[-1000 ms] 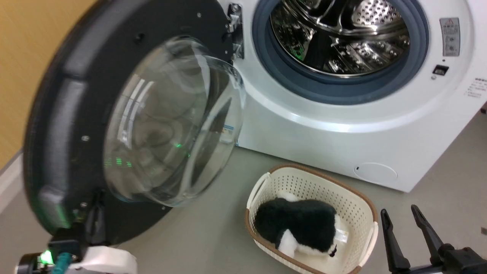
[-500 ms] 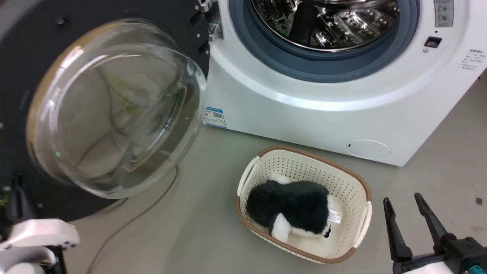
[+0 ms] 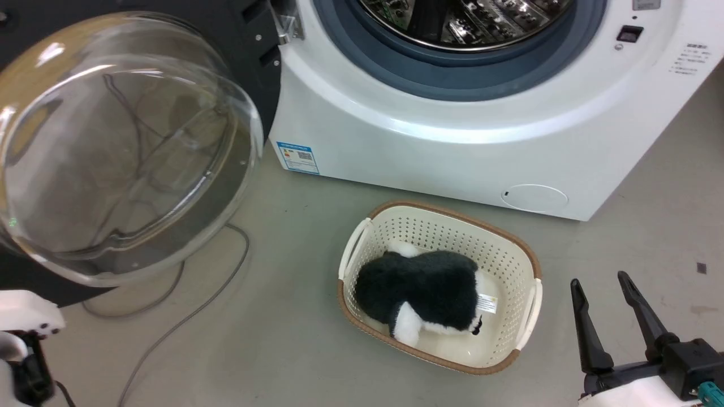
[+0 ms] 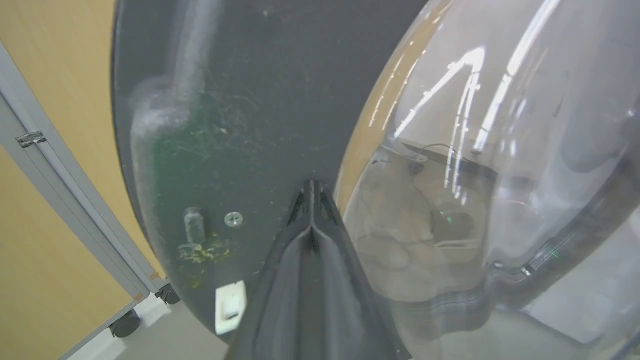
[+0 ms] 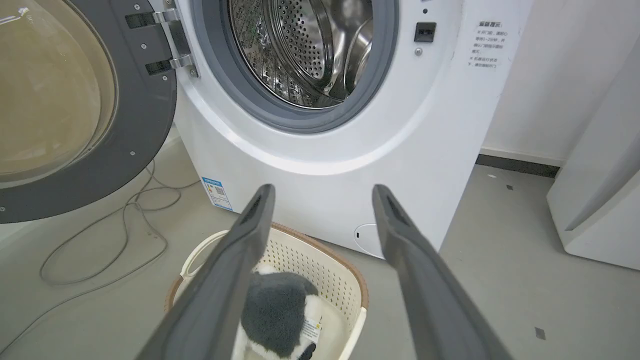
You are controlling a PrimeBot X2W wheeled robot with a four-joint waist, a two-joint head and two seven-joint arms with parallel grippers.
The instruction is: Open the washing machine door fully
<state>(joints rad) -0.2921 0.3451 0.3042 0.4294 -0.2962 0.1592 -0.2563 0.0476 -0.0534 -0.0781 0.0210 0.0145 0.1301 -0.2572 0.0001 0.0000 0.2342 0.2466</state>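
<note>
The washing machine door [image 3: 255, 62] stands swung wide to the left of the white washer [image 3: 452, 147]. Its bulging glass bowl [image 3: 119, 147] faces me and its metal hinge [image 3: 283, 25] sits at the washer's upper left. The right wrist view shows the door [image 5: 150, 120] beside the uncovered steel drum [image 5: 310, 45]. My left gripper [image 4: 311, 189] is shut with nothing in it, its tips at the door's black inner face [image 4: 260, 100] beside the glass. My right gripper [image 3: 599, 279] hangs open at the lower right, its fingers [image 5: 240, 250] spread to the right of the basket.
A cream basket [image 3: 512, 265] holding a black-and-white plush toy [image 3: 424, 288] stands on the floor before the washer. A grey cable [image 3: 186, 316] lies under the door. A yellow panel on castors [image 4: 50, 150] is behind the door. A white appliance [image 5: 600, 200] stands at the right.
The door has swung further open to the left, away from the drum opening. The head camera has shifted too. My left arm has moved toward the lower left corner; the right gripper stays open.
</note>
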